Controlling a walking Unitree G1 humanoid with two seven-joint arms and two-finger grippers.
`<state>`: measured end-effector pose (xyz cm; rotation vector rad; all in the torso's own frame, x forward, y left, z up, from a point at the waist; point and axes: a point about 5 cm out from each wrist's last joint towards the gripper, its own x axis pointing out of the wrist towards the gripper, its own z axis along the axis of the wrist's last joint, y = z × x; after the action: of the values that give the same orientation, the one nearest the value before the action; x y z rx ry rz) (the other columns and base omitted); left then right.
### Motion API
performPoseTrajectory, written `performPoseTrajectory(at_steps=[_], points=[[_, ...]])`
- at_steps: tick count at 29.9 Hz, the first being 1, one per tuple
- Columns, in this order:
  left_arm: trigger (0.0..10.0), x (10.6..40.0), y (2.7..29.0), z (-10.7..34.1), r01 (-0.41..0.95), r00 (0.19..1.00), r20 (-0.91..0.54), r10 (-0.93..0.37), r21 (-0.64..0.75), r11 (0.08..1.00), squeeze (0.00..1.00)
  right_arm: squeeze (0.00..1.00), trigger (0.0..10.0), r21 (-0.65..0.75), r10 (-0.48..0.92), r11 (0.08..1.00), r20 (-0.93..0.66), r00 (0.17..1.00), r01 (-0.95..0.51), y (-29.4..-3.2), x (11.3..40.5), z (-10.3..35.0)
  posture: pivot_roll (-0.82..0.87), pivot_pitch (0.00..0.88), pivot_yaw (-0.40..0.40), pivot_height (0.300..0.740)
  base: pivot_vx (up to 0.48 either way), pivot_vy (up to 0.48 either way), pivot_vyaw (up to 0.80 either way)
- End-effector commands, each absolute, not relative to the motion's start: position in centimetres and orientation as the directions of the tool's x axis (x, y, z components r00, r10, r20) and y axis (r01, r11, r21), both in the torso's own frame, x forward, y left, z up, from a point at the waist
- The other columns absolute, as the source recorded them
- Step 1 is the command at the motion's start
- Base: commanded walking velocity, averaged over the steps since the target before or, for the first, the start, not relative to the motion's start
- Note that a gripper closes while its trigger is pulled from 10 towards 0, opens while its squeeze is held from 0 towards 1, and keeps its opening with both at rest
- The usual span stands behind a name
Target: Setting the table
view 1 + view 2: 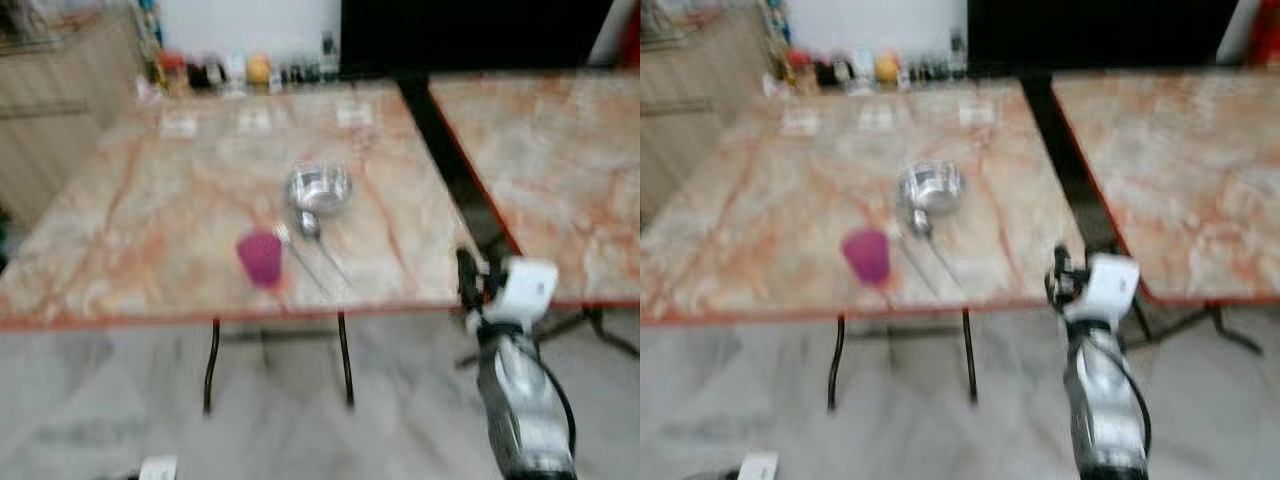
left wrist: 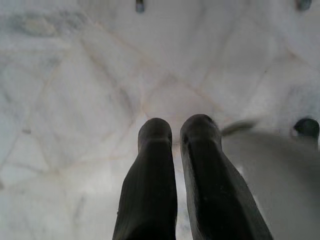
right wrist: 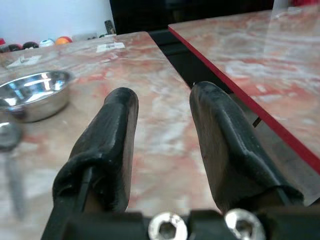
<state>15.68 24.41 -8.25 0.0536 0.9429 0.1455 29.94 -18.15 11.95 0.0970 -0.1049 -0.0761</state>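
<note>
A steel bowl (image 1: 319,188) sits near the middle of the marble-patterned table (image 1: 130,210). A spoon (image 1: 309,226) lies just in front of the bowl, with thin utensils (image 1: 322,262) running toward the front edge. A magenta cup (image 1: 260,257) stands upright to their left. My right gripper (image 3: 162,100) is raised at the table's front right corner, open with nothing between its fingers; the bowl (image 3: 32,92) lies ahead and to its left. My left gripper (image 2: 175,127) hangs low over the pale floor, its fingers together.
A second marble table (image 1: 550,150) stands to the right, across a dark gap (image 1: 450,170). Bottles and jars (image 1: 230,70) line the first table's far edge, with three small cards (image 1: 255,120) in front of them. Thin black legs (image 1: 211,365) hold the table over the tiled floor.
</note>
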Motion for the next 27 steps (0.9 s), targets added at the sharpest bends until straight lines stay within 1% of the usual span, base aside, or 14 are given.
performPoseTrajectory(at_steps=[1, 16, 27], points=[[10.0, 15.01, 24.93, -8.38, -0.117, 0.562, -0.810, 0.166, 0.121, 0.986, 0.00, 0.00, 10.0, 0.106, -0.066, 0.993, 0.114, 0.991, 0.054, -17.52, 30.16, 12.32, -0.11, 0.070, 0.007, 0.740, 0.000, 0.000, 0.00], [10.0, 14.96, 25.00, -8.35, -0.111, 0.569, -0.809, 0.151, 0.106, 0.988, 0.00, 0.00, 10.0, 0.110, -0.067, 0.992, 0.111, 0.992, 0.055, -17.41, 30.26, 12.24, -0.10, 0.074, 0.010, 0.740, 0.000, 0.000, 0.00], [10.0, 14.96, 24.95, -8.37, -0.108, 0.568, -0.810, 0.147, 0.103, 0.989, 0.00, 0.00, 10.0, 0.094, -0.044, 0.995, 0.116, 0.992, 0.033, -17.14, 30.27, 12.26, -0.10, 0.071, 0.011, 0.740, 0.275, 0.000, 0.00]])
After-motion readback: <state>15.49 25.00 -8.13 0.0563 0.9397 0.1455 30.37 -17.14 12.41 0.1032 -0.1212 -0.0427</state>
